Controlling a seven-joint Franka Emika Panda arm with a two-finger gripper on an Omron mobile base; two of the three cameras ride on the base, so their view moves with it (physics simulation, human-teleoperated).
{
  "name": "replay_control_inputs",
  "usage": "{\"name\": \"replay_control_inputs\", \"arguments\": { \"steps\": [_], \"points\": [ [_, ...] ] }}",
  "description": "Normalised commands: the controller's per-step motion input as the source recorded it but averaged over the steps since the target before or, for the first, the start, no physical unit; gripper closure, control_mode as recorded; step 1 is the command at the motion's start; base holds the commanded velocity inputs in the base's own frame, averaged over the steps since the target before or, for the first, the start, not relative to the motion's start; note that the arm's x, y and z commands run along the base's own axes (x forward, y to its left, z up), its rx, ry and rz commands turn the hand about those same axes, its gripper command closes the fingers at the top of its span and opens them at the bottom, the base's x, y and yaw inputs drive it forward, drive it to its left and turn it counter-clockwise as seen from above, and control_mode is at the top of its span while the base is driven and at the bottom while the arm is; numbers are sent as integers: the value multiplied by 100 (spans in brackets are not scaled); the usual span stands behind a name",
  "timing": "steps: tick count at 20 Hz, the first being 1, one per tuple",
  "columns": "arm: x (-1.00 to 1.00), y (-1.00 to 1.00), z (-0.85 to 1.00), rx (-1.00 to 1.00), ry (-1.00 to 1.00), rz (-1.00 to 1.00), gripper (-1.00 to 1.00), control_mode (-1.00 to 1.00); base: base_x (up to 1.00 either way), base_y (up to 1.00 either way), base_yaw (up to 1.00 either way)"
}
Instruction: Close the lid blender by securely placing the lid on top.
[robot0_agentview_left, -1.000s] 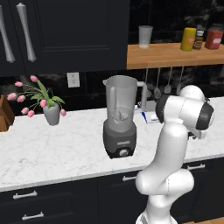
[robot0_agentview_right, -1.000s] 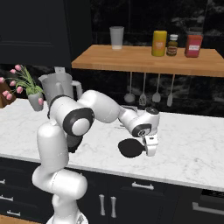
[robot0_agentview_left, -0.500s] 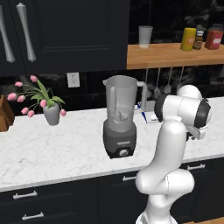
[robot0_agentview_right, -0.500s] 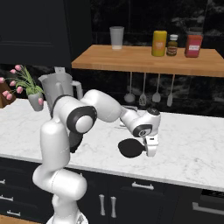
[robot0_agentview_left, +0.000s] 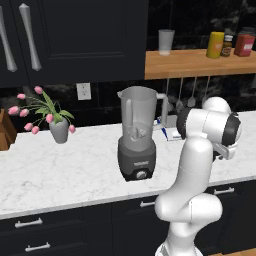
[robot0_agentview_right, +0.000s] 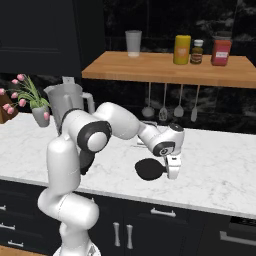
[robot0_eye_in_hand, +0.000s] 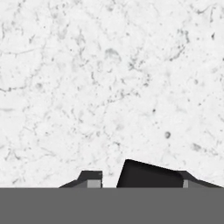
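Lid (robot0_agentview_right: 149, 169) black, round, at the tool (robot0_agentview_right: 170, 171) but not yet held, lying on the white marble table (robot0_agentview_right: 220, 165), right of the arm's elbow; in the hand view the lid (robot0_eye_in_hand: 148, 174) sits as a dark wedge between the two finger tips (robot0_eye_in_hand: 89, 179), right tip touching it, left tip with a thin gap (contact on that side hard to tell); tool looks open around the lid, wide span. Tool points down at the table (robot0_eye_in_hand: 109, 87). Blender (robot0_agentview_left: 138, 133) stands well apart to the left on the table (robot0_agentview_left: 60, 170), jar open at the top, handle toward the arm, knob on the dark base facing front; seen also behind the arm's shoulder (robot0_agentview_right: 69, 101). Pink flowers in a grey vase (robot0_agentview_left: 56, 125) left of the blender. Wooden shelf (robot0_agentview_right: 165, 70) above, with a cup (robot0_agentview_right: 133, 43) and three jars (robot0_agentview_right: 182, 49); utensils (robot0_agentview_right: 163, 103) hang under it.
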Motion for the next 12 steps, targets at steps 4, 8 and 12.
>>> {"name": "replay_control_inputs", "arguments": {
  "steps": [4,8,12],
  "points": [
    [0,22,-13,0,0,0,100,-100,0,0,0],
    [0,7,-3,0,1,0,100,-100,0,0,0],
    [0,0,0,0,0,0,100,-100,0,0,0]
  ]
}}
